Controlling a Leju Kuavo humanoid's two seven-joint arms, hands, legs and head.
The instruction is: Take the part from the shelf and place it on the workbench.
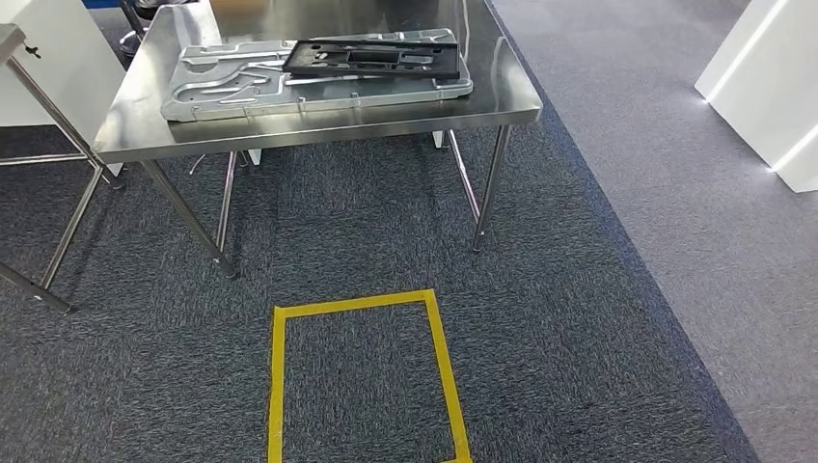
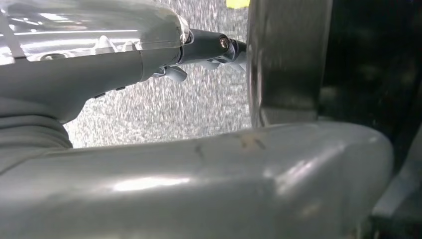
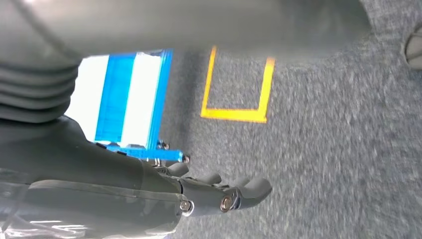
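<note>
A speckled dark grey carpet floor (image 1: 579, 318) spreads across the head view, with a paler grey strip running along its right side. On it stands a shiny stainless-steel workbench with slim metal legs (image 1: 318, 130), and on the bench top lies a large silver stamped-metal panel (image 1: 231, 87). A flat black rectangular frame part with cut-outs (image 1: 371, 58) rests on top of that panel, toward the bench's right end. A white cabinet-like block (image 1: 767, 82) sits at the right edge of the carpet, well apart from the bench. In front of the bench, a rectangle of yellow floor tape (image 1: 357, 371) marks the carpet. In the right wrist view a blue-and-white striped frame (image 3: 127, 104) stands on the carpet near the tape. The right hand (image 3: 214, 196) hangs over the carpet, its dark fingers slightly curled and apart, holding nothing. The left hand (image 2: 209, 50) is close against the robot's body; I cannot tell how its fingers are set.
</note>
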